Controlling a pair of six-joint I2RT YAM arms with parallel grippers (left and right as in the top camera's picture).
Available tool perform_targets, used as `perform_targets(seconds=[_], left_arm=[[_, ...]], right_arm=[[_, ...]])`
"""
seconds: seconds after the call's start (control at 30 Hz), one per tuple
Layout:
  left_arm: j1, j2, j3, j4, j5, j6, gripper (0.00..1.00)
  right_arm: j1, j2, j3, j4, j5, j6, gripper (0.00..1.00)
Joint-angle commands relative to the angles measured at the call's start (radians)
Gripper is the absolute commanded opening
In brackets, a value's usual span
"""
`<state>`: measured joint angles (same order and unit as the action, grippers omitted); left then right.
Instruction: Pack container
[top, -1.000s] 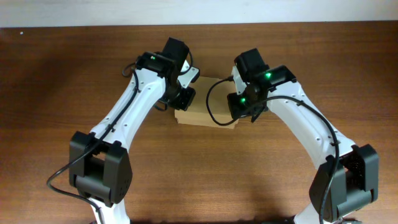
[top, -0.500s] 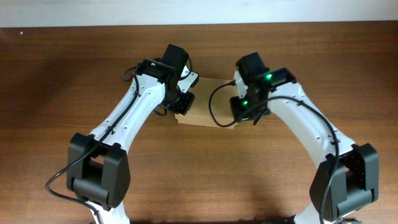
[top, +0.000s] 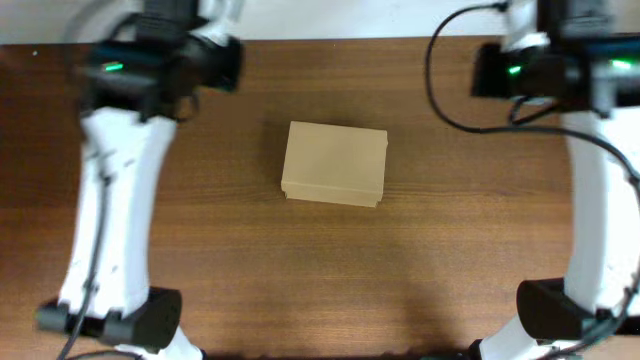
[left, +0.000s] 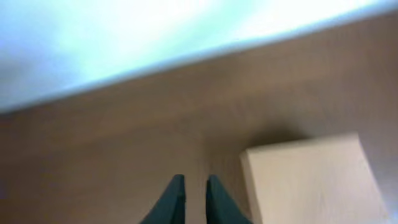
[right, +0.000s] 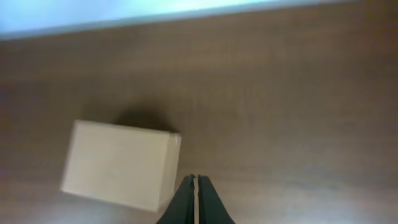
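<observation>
Brown wood-grain tabletop (top: 300, 270) from edge to edge, with a pale strip beyond the far side. At far left, near the back edge, blurred left arm (top: 110, 160) in white links and black joints. Through its wrist camera, left pincer (left: 194, 186) over bare wood, dark fingers (left: 176, 196) parted by only a narrow gap, gripping nothing. Just right of those fingertips in that view, the container (left: 311, 180): plain tan cardboard, near corner close to the pincer, no contact.

Seen from overhead, container (top: 335, 163) flat at the middle of the tabletop, lid flap down, between the two arms and well apart from each.

Through the right wrist camera, container (right: 118, 165) left of the right pincer (right: 195, 182), nearest edge just beside the fingertips in that view, not touching. Pincer pressed together to a hairline slit, holding nothing, over bare wood. At far right, blurred right arm (top: 600, 180) near the back edge.
</observation>
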<state>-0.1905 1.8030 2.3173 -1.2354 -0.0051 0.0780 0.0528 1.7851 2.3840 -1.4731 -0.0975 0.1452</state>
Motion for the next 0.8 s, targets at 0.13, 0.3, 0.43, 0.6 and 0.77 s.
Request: perform_targets(seconds=[0.13,0.3,0.43,0.6,0.77], left_arm=[[0.030,-0.086,0.238,-0.035,-0.010,-0.021,0.31],[0.030,-0.164,0.281,-0.037,-0.010,-0.021,0.53],[0.030,-0.198,0.281,-0.041,-0.010,-0.039,0.74],[0.030,-0.195,0.280,-0.063,-0.010,-0.040,1.00],[0.030,-0.193,0.279,-0.098,-0.010,-0.040,1.00]], right_arm=[[0.010,-0.029,0.454,-0.099,-0.011,-0.001,0.04],[0.013,-0.073,0.659,-0.093,-0.060,0.006,0.08],[0.012,-0.108,0.724,-0.094,-0.045,0.005,0.24],[0.012,-0.129,0.724,-0.108,-0.046,0.006,0.99],[0.012,-0.127,0.723,-0.110,-0.046,0.006,0.99]])
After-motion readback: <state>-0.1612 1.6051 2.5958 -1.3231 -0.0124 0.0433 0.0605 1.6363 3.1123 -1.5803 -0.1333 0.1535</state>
